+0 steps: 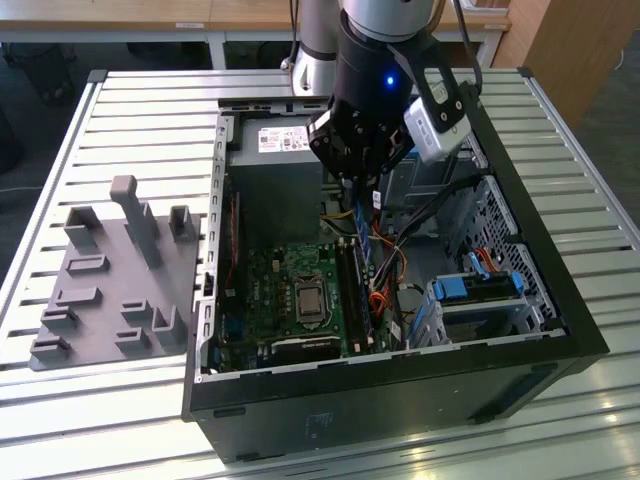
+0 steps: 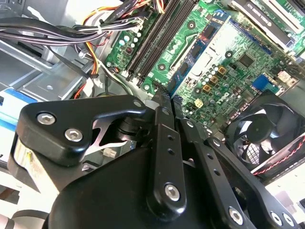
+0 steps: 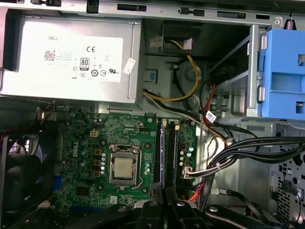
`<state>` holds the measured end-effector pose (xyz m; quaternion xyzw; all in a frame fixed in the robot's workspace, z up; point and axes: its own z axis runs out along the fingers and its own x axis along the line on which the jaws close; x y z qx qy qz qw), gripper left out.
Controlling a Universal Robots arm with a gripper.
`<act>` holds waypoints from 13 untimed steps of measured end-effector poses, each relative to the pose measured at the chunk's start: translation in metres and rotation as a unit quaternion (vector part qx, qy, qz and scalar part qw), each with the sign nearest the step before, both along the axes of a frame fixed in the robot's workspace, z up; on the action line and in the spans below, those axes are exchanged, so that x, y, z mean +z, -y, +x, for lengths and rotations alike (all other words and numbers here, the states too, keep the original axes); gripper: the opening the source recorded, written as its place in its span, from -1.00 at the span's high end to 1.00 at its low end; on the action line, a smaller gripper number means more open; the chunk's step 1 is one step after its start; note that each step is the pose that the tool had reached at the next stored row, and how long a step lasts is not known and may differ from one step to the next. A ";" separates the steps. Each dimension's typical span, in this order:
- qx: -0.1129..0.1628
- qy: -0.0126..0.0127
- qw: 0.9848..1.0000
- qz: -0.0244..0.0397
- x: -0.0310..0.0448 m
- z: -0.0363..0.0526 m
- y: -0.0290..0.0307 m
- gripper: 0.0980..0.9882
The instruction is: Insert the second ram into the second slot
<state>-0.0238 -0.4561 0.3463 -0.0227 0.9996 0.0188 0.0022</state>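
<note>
Black end effector (image 1: pixel 362 195) pinched narrow on flat blue second ram (image 1: pixel 366 243) at its six o'clock in the exterior view, above long dark slots (image 3: pixel 164 148), first wrist view adds boxy silver power supply (image 3: pixel 71 57)

PSU (image 3: pixel 71 57) beside mobo (image 3: pixel 90 143), CPU socket (image 3: pixel 125 166), RAM slots (image 3: pixel 161 152); pincer (image 3: pixel 164 194) nr slots
</note>
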 end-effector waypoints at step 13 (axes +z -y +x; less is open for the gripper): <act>0.000 0.000 1.000 0.000 -0.0096 0.0002 0.0003 0.91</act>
